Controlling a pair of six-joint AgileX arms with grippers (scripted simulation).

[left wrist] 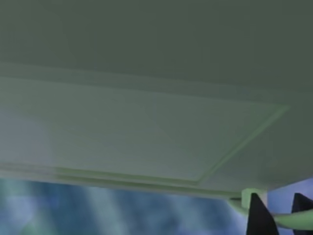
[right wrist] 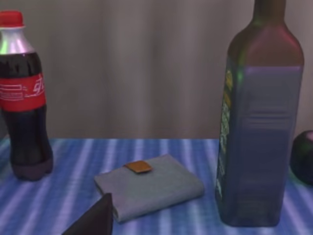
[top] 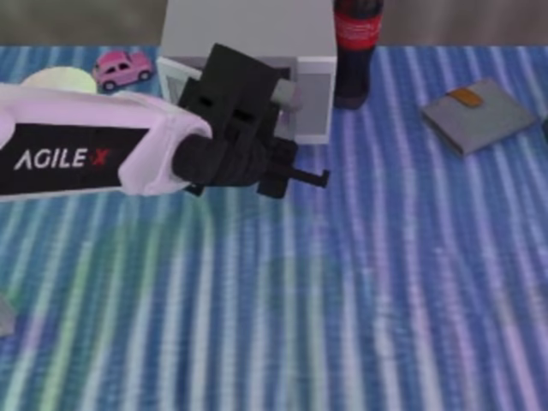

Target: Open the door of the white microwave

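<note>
Left gripper [top: 287,107] was pressed close against the door [top: 291,90] of the white microwave [top: 248,34] at the table's far edge, but I cannot tell how wide it stood. Its arm reached in from the left, wrist bent toward the microwave front

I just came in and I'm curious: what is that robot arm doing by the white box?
The left arm's hand is reaching up against the front of the white microwave at the back of the table, right at its door, to open it. The door looks shut or barely moved. A cola bottle stands beside the microwave, a grey wallet lies off to the right.
</note>
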